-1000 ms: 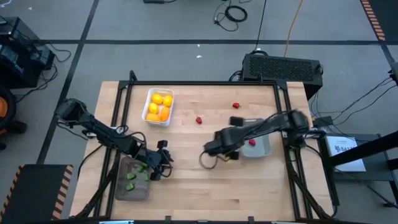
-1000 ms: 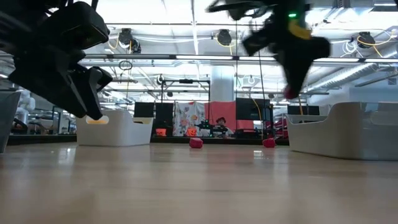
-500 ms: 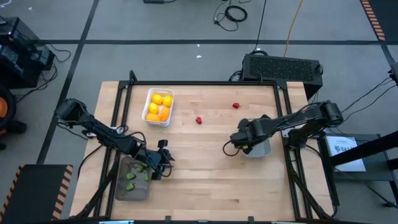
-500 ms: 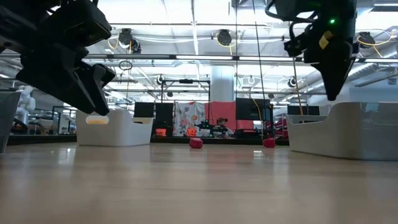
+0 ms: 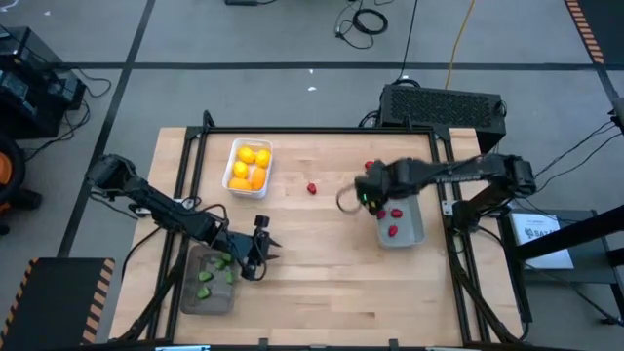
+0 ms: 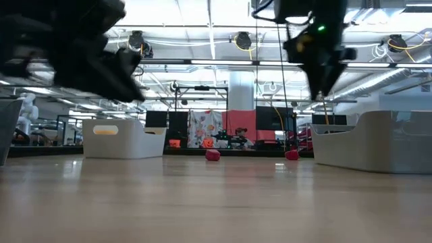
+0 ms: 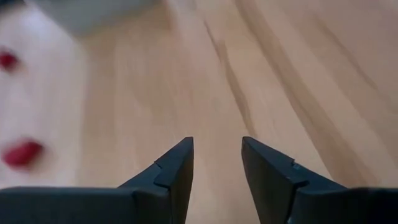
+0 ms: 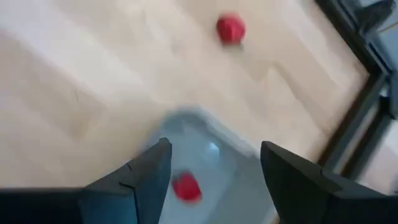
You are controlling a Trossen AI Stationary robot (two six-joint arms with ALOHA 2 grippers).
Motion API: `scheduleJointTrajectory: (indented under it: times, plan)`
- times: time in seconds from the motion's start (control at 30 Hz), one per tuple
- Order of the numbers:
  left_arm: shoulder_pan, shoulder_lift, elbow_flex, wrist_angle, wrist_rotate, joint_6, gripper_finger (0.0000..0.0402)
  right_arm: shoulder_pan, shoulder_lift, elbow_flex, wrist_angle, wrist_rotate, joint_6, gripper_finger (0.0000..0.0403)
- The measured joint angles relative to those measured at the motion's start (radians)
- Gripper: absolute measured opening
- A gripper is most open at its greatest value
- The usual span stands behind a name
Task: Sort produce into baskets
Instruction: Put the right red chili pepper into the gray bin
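Near the bench's front left corner, the left gripper [image 5: 265, 246] is held beside the dark basket [image 5: 209, 283], fingers released and empty. At the right edge, the right gripper [image 5: 366, 195], fingers spread, hangs over the grey basket [image 5: 413, 227]. Two red pieces [image 5: 312, 188] lie toward the back; a hurried grasp could roll one away.

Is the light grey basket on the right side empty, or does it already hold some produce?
Not empty. The high view shows three red pieces lying inside the light grey basket, with the open right claw above its near edge.
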Motion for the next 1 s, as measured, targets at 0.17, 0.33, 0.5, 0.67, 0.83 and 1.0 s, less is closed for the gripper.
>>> scheduleJointTrajectory:
  times: [0.17, 0.33, 0.5, 0.67, 0.83, 1.0]
  plan:
    - [0.053, 0.000, 0.000, 0.158, 0.010, 0.150, 0.0144, -0.209, 0.008, -0.007, 0.191, -0.129, -0.180, 0.0235]
    - [0.131, -0.006, 0.001, 0.162, 0.014, 0.195, 0.0144, -0.374, 0.019, -0.053, 0.406, -0.204, -0.402, 0.0235]
    - [0.186, -0.005, 0.001, 0.077, 0.107, 0.170, 0.0144, -0.478, 0.044, -0.110, 0.558, -0.245, -0.568, 0.0235]
    - [0.204, -0.005, 0.001, 0.114, 0.144, 0.170, 0.0144, -0.552, 0.126, -0.143, 0.620, -0.298, -0.641, 0.0235]
    - [0.203, -0.005, 0.001, 0.117, 0.172, 0.171, 0.0144, -0.581, 0.216, -0.144, 0.645, -0.342, -0.693, 0.0235]
    - [0.202, -0.005, 0.001, 0.116, 0.172, 0.170, 0.0144, -0.582, 0.291, -0.144, 0.649, -0.313, -0.710, 0.0235]
